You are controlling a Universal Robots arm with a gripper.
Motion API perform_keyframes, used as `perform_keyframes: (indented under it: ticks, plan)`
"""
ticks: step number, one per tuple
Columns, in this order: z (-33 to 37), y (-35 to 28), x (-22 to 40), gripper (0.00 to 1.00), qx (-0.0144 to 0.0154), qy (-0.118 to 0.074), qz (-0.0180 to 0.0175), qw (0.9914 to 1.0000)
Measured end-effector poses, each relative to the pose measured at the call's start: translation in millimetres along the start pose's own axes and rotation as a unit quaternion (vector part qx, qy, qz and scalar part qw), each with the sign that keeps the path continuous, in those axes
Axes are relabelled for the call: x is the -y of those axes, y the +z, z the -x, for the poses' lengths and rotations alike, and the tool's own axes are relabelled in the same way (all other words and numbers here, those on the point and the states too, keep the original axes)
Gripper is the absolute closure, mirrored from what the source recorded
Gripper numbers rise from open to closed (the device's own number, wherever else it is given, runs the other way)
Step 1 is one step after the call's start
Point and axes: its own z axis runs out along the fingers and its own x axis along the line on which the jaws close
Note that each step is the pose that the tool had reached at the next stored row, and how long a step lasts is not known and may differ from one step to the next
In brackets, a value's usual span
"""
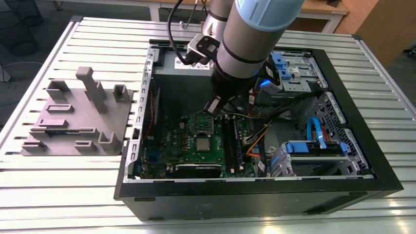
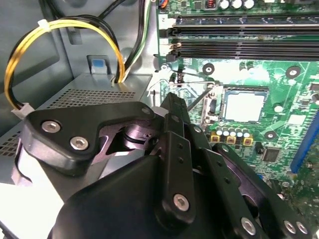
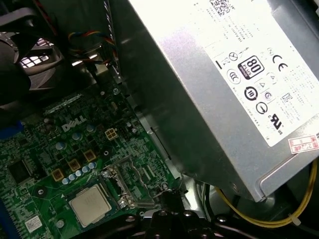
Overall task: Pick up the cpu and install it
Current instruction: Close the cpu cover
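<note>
The arm reaches down into an open computer case lying on a slatted metal counter. The jaws hang just above the green motherboard, with nothing between them; they are closed.

The cpu lies flat in its socket on the motherboard, apart from the jaws and a short way beyond their tips — its silver top shows in both wrist views. The socket's metal frame lies between the cpu and the jaws in the first wrist view.

Close beside the jaws sits the grey power supply, with yellow and black cables running from it. Memory slots lie beside the cpu.

A grey plastic fixture with upright blocks stands on the counter outside the case, well apart from the jaws.
</note>
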Motion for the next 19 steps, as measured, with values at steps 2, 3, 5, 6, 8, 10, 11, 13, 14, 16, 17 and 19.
perform_keyframes:
  ticks: [2,3,5,6,8,10,11,13,14,16,17,19]
  plan:
    - [-0.2,0.0,0.1,0.89,-0.0031,-0.001,-0.0017,0.99999]
    - [-0.4,-0.1,0.0,0.89,-0.0042,-0.002,-0.0021,0.99999]
    - [-0.7,-0.4,-0.3,0.89,-0.0059,-0.004,-0.0026,0.99997]
    - [-1.0,-0.4,-0.6,0.89,-0.0064,-0.006,-0.0026,0.99996]
    - [-1.7,-0.4,-1.1,0.89,-0.0070,-0.009,-0.0021,0.99993]
    - [-2.4,-0.5,-1.1,0.89,-0.0074,-0.012,-0.0019,0.99990]
    - [-2.7,-0.5,-1.0,0.89,-0.0075,-0.012,-0.0018,0.99990]
    - [-3.4,-0.7,-0.6,0.89,-0.0076,-0.013,-0.0018,0.99989]
    - [-3.7,-0.8,-0.4,0.89,-0.0076,-0.013,-0.0017,0.99989]
    - [-4.3,-0.9,0.0,0.89,-0.0077,-0.013,-0.0017,0.99988]
    - [-4.4,-1.0,0.1,0.89,-0.0077,-0.013,-0.0017,0.99988]
    - [-4.4,-1.0,0.1,0.89,-0.0077,-0.013,-0.0017,0.99989]
